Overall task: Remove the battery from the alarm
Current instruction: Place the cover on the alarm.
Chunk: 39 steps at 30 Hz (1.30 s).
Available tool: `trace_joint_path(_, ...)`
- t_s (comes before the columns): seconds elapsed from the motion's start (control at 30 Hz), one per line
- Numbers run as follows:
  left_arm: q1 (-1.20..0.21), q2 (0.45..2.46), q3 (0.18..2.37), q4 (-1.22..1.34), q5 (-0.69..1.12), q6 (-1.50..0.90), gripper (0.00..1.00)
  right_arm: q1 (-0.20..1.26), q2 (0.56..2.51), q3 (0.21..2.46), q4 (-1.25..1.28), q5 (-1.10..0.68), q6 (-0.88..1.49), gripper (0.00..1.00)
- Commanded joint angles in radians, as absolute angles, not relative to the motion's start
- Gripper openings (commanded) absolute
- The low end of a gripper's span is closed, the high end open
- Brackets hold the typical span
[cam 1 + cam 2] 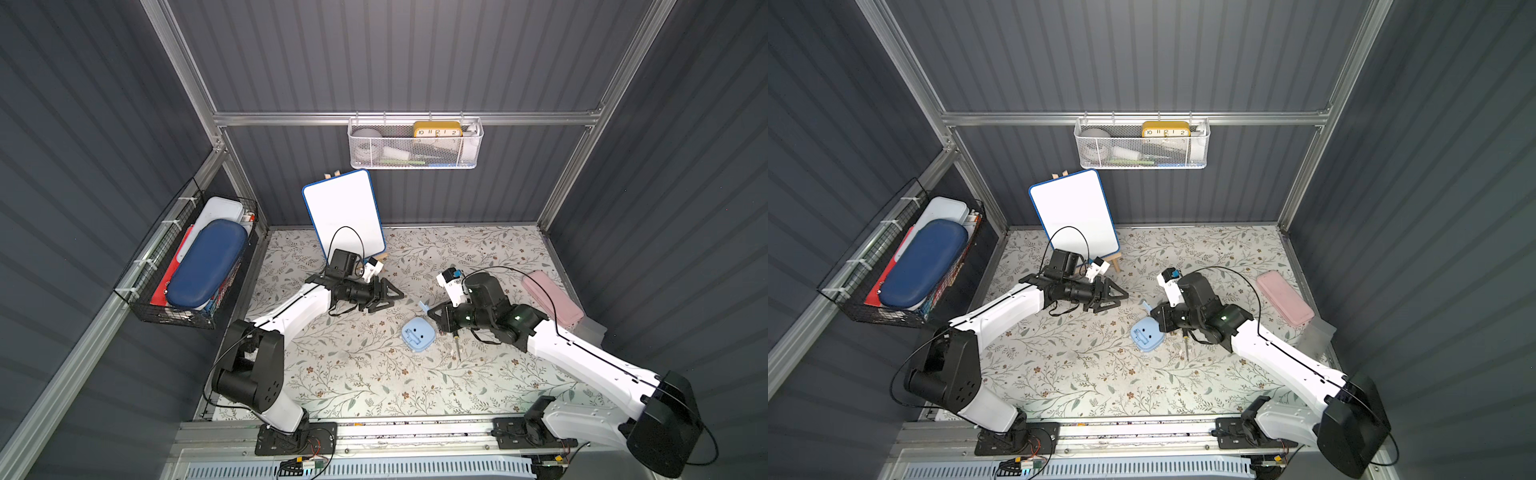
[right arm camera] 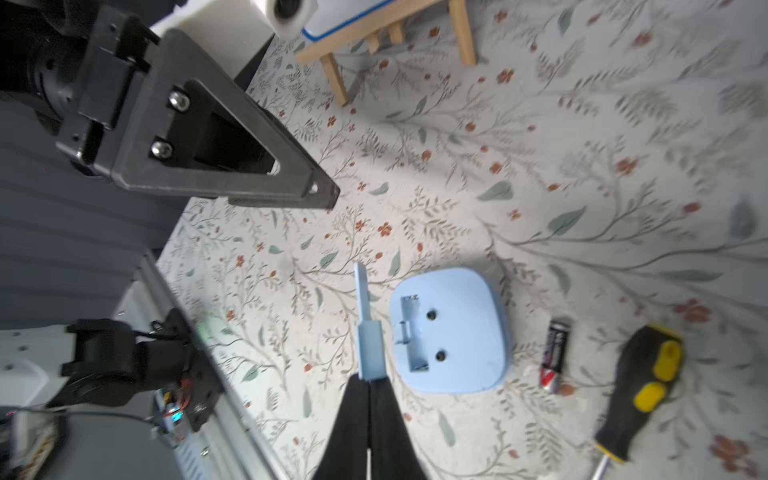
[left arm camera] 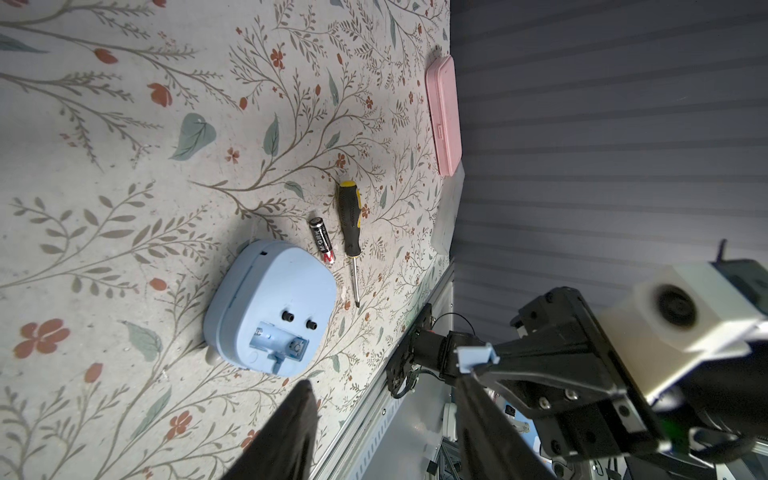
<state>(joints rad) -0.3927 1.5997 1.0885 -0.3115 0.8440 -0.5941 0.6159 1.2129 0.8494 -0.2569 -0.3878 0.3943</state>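
Since the battery [image 3: 322, 241] lies loose on the table [image 3: 124, 232], just beside the alarm [image 3: 270, 307] and between it and the screwdriver [image 3: 349, 220], removal looks done. Alarm is face down, and the slot in its back is empty. Right gripper [image 2: 369, 380] is pinched closed on the light-blue cover [image 2: 370, 349], close beside the alarm. Left gripper [image 1: 397, 299] hangs well apart from the alarm, jaws parted roughly halfway, nothing in them. What's left, by my read: at most setting the cover down.
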Motion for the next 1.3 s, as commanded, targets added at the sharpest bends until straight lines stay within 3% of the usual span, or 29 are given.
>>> trace_joint_path(0.0,-0.385,1.560,1.074,-0.299,0.836,-0.559,0.57,0.588,1.271,0.817,-0.209,-0.673,0.522,0.00)
trace_joint_path(0.2,-0.385,1.539,1.051,-0.279,0.828,-0.558,0.57,0.568,1.339,0.767,-0.144,-0.681,0.602,0.00)
trace_joint_path(0.8,-0.385,1.539,1.022,-0.230,0.853,-0.548,0.56,0.550,1.427,0.738,-0.146,-0.430,0.621,0.00)
trace_joint_path(1.27,-0.385,1.530,1.016,-0.216,0.869,-0.553,0.55,0.530,1.504,0.764,-0.140,-0.485,0.618,0.00)
